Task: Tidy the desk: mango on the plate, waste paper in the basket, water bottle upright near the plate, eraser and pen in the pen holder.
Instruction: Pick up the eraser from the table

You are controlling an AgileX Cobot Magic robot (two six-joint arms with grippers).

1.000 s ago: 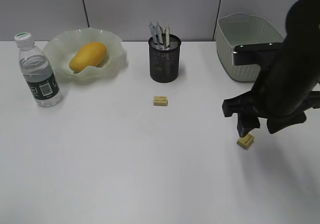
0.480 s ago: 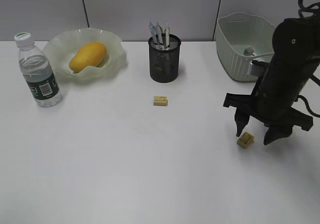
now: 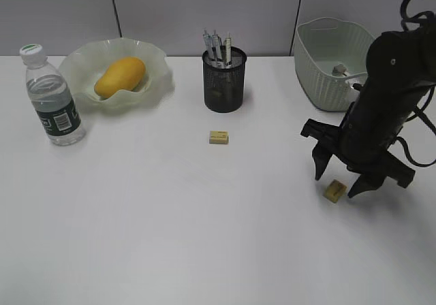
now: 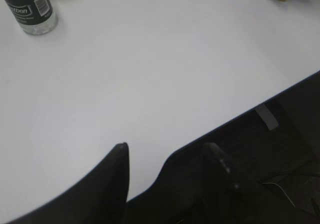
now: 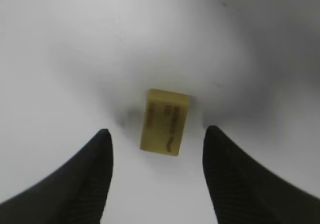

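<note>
Right hand (image 3: 335, 185) spread astride the yellow eraser (image 3: 334, 191) at lower right of the surface (image 3: 170, 216) (fingers clear of it); lower squarely, then close across its narrow sides.

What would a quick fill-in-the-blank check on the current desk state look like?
1. The smooth yellow-orange mango lies in the wavy-rimmed translucent green ____.
2. The open right gripper straddles a small yellow ____.
3. The clear plastic water bottle stands ____ on the white desk.
4. The pens stand in the black wire-mesh ____.

Missing words: plate; eraser; upright; pen holder.
</note>
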